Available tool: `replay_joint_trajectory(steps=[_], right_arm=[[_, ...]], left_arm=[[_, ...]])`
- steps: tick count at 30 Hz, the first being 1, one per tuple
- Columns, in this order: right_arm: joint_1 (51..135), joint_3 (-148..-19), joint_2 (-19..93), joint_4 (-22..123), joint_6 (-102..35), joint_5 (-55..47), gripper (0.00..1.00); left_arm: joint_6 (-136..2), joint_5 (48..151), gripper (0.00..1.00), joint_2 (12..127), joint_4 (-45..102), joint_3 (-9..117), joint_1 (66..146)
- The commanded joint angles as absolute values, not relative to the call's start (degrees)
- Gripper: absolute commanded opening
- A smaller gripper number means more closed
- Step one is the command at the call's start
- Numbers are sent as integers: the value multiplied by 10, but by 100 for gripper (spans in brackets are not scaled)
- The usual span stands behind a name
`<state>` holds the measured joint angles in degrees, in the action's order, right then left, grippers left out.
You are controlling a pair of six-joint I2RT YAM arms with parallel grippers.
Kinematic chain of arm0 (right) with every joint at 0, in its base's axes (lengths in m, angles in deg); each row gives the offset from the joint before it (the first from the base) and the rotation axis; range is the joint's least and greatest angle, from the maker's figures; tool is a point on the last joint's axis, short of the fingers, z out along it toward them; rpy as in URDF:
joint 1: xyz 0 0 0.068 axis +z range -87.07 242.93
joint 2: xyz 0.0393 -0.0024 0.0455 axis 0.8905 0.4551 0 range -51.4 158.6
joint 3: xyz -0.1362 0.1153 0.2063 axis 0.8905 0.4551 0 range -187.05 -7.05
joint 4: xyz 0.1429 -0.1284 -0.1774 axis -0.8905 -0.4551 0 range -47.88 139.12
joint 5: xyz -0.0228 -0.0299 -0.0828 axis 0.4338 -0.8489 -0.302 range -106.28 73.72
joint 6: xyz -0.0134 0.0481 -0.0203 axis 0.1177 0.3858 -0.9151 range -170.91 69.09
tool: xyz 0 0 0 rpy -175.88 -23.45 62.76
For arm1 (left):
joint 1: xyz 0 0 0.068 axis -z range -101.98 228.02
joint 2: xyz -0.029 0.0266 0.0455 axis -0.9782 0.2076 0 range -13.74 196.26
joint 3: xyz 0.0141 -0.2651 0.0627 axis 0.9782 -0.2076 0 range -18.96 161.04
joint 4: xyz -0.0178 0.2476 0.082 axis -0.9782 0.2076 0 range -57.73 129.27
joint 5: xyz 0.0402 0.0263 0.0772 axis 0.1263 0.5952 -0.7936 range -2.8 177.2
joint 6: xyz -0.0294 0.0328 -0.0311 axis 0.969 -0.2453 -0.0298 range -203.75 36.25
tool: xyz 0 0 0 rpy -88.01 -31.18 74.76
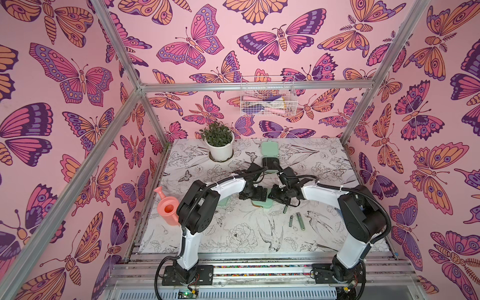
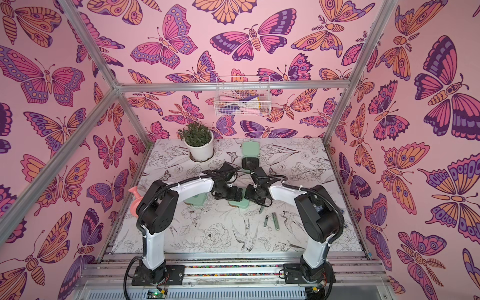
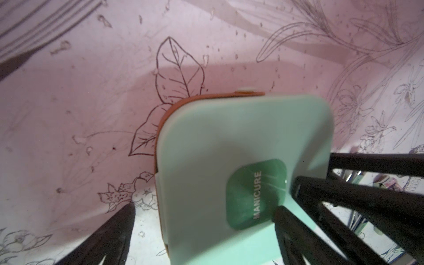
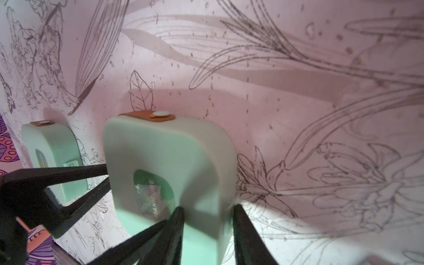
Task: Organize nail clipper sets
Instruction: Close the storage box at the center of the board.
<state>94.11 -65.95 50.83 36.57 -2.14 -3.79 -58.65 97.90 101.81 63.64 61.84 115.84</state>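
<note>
Both top views look down from above; wrist views, apparently close, share one case [image 3: 229,149].

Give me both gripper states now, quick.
Left gripper: open, over the mint manicure case, not clamped on it.
Right gripper: part open, astride that case's edge.

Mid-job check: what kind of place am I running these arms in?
Probably a staged robot test booth dressed as a gardening corner: an aluminium frame carries butterfly-print walls, and a potted plant and pink watering can stand on the printed tabletop.
</note>
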Motion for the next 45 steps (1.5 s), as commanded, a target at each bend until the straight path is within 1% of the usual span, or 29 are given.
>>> replay_joint_trajectory(steps=[1,5,10,18,34,45], right_arm=[[949,-635,534,360,-8,-48,37],[950,-624,535,370,-3,-46,37],[951,-610,538,380,1,-44,38],[954,-602,548,402,10,-31,38],[966,-579,560,448,41,-7,37],[987,-545,571,519,87,12,36]], left_arm=[[-580,990,94,1032,679,588,1159],[-575,1004,91,1031,668,579,1159],[-565,1023,82,1028,653,568,1159],[-554,1042,75,1029,634,561,1159],[-544,1062,73,1037,617,558,1160],[-542,1068,73,1038,606,553,1167]])
